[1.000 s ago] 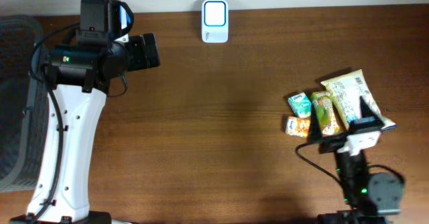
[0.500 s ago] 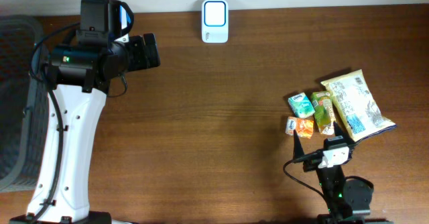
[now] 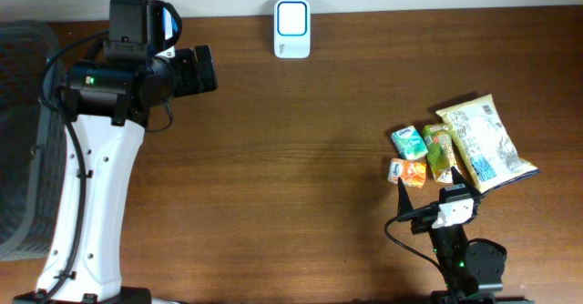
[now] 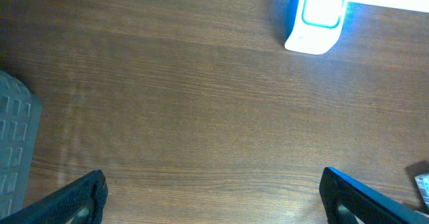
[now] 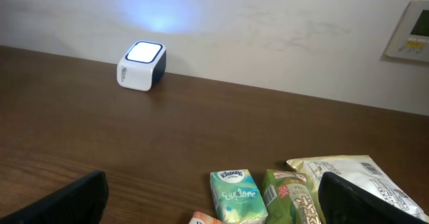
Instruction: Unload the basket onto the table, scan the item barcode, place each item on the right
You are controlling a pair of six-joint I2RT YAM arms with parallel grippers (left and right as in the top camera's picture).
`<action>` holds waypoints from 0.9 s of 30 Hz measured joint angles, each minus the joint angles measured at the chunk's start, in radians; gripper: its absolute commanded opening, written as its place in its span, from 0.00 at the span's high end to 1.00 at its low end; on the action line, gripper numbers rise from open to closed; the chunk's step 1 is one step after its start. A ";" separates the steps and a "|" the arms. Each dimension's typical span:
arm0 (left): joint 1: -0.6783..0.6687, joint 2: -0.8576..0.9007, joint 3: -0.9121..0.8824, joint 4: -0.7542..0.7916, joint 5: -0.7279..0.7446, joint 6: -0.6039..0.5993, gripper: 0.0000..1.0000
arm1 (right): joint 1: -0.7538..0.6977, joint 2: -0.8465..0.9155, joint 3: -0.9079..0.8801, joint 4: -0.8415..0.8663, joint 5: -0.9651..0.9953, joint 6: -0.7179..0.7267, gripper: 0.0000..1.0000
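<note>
You have one scanner (image 3: 292, 17) on the table (image 3: 301, 158), standing at the far edge against the wall with its white face lit. Take it as your reference for everything else.

Four items make up the pile to be scanned, and none of them is at the scanner. All lie in one cluster well apart from it, off to its right and much nearer the robot's side of the table. Count them as one teal tissue pack (image 3: 408, 141), one green packet (image 3: 439, 151), one small orange pack (image 3: 407, 171) and one large pale bag (image 3: 484, 140) with blue print. The green packet lies between the tissue pack and the bag, touching both. The orange pack sits just on the near side of the tissue pack; the bag is farthest of the four from the scanner.

You have two grippers, and both are spread wide with nothing between their fingers. The left gripper (image 3: 202, 69) hangs in the air to the left of the scanner and points toward it; its wrist camera shows bare wood with the scanner at the top. The right gripper (image 3: 426, 182) sits at the near edge of the cluster, on the side away from the scanner, holding no item.

One grey basket (image 3: 18, 140) stands far to the scanner's left, beyond the left arm.
</note>
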 measured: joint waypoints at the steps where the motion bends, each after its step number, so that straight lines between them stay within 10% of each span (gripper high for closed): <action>1: 0.000 0.000 0.000 0.000 0.000 0.000 0.01 | 0.000 0.000 0.000 0.000 0.000 0.000 0.01; 27: 0.000 -0.054 -0.074 0.153 0.000 0.051 0.01 | 0.000 0.000 0.000 0.000 0.000 0.003 0.01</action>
